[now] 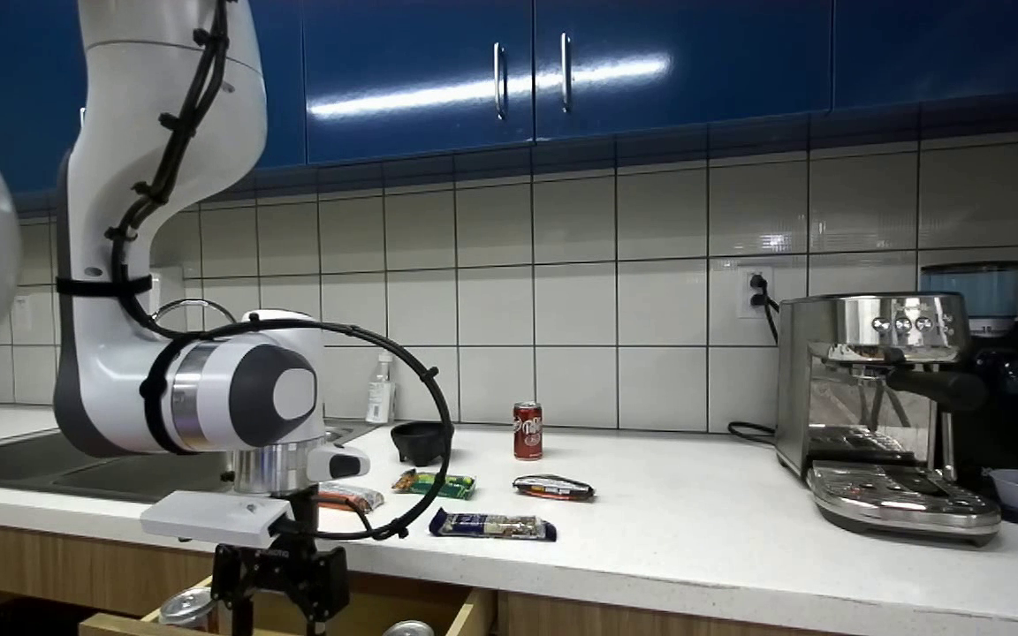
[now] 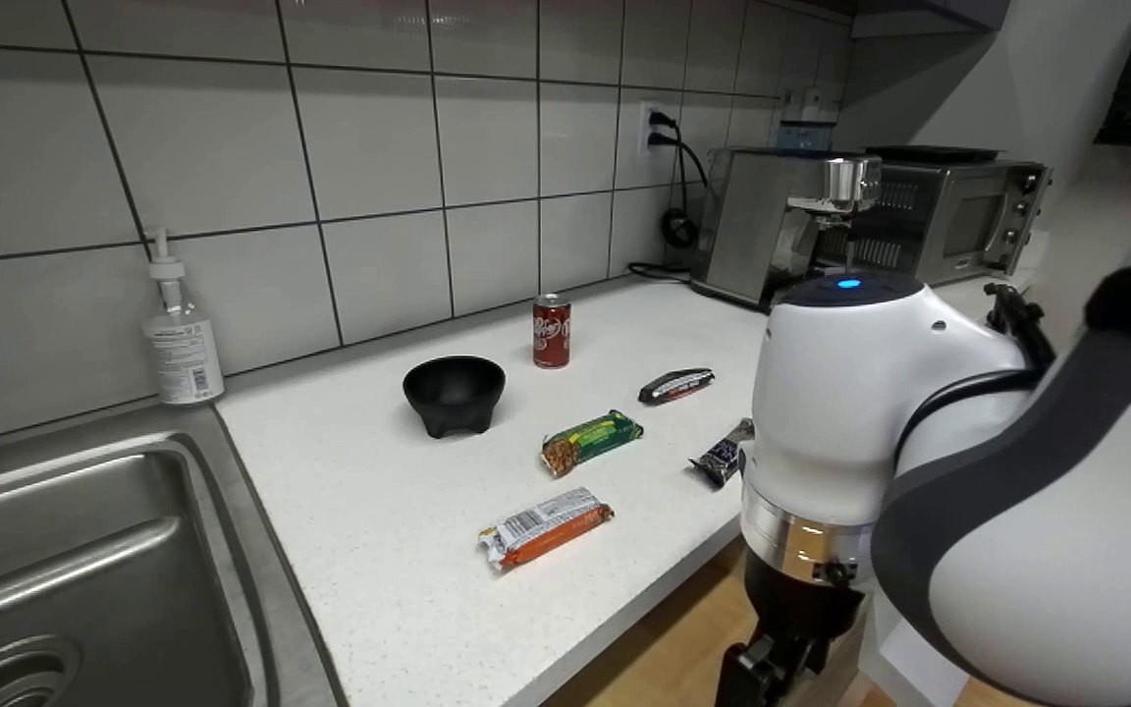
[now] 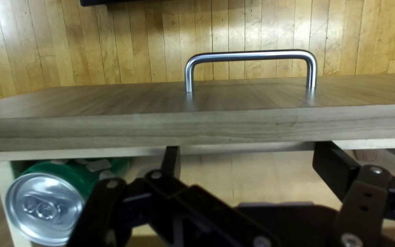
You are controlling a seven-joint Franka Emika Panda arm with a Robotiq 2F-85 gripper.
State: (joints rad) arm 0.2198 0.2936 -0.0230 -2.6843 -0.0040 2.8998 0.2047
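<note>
Nearest my wrist camera, the gripper [image 3: 247, 151] hangs low over the drawer [image 3: 197, 127], its jaws spread wide with nothing between them. Whether the fingertips [image 3: 172, 161] touch the drawer's far edge, I cannot tell. Beyond that edge stands the handle [image 3: 250, 55]. On the left sits a green can [image 3: 55, 197], partly behind the gripper; on the right is something red and white [image 3: 389, 157], too cut off to name. I judge the drawer stiff and fairly heavy, best taken at mid-handle, where it runs straight. The green can should be smooth, slippery and easily dented, so it calls for a gentle hold around mid-body.

In an exterior view, the drawer is at near left, under the counter [image 1: 695, 530], with can lids [image 1: 186, 606] showing at its left and right. Well to the right stands the coffee machine [image 1: 871, 415].

In an exterior view, my arm [image 2: 831, 403] fills the right and the jaws run out of frame. On the counter, an orange bar [image 2: 546, 528] lies near, a green bar [image 2: 593, 442] behind it; the bowl [image 2: 455, 393] and red can [image 2: 552, 334] stand farther back.
</note>
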